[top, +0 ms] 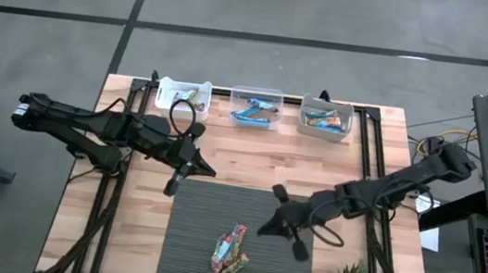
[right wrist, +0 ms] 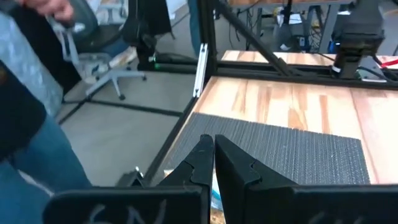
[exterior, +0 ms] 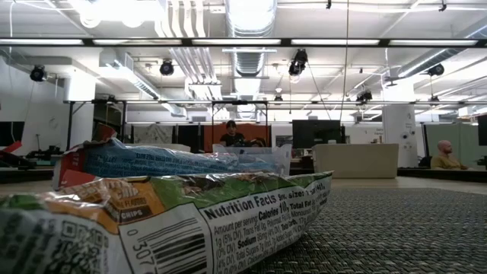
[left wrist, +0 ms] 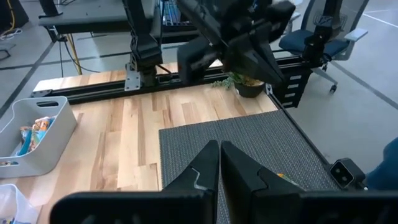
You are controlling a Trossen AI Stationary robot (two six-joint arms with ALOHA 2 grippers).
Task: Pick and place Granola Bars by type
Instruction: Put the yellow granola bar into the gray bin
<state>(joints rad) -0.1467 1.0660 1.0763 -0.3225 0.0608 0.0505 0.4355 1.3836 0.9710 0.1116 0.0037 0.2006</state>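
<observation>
Granola Bars on mat, apart from both arms' closed, empty fingers.

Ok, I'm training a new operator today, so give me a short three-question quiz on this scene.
1. How many bins stand along the table's far edge?
2. True or false: the left tool is shut and holds nothing.
3. Where do the loose bars lie? A) on the bare wood B) on the grey mat C) in a bin

Key: 1. three; 2. true; 3. B
</observation>
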